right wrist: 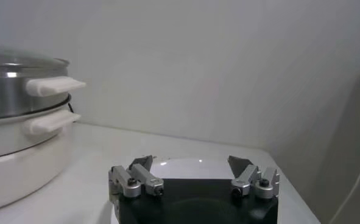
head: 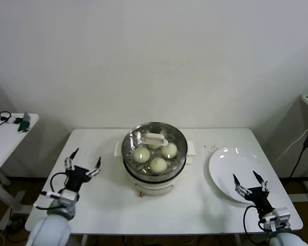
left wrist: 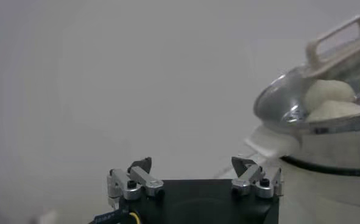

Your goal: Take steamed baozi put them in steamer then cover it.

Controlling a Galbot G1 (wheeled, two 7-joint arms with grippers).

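At the centre of the white table (head: 102,205) stood the steamer (head: 155,177) – steel pot on a cream-white base w/ side handles, one handle plain in the right wrist view. The cover (head: 155,139) sat on top of it, clear glass w/ metal rim and cream bar handle, and through the glass three steamed baozi (head: 158,164) showed, off-white and round, lying close together on the tray; a fourth could partly be made out under the handle. In the left wrist view the lid looked seated on the pot rim w/ buns pale beneath it. Left gripper (head: 83,160) hung over the table just left of the steamer, apart from it, claw released, fingers spread wide and holding nothing. Right gripper (head: 250,179) hung over the near edge of the flat white plate (head: 223,169) on the robot's right, well apart from the steamer – claw likewise released, nothing in it. The plate was bare. A second small table (head: 5,138) w/ cables stood off to the far left
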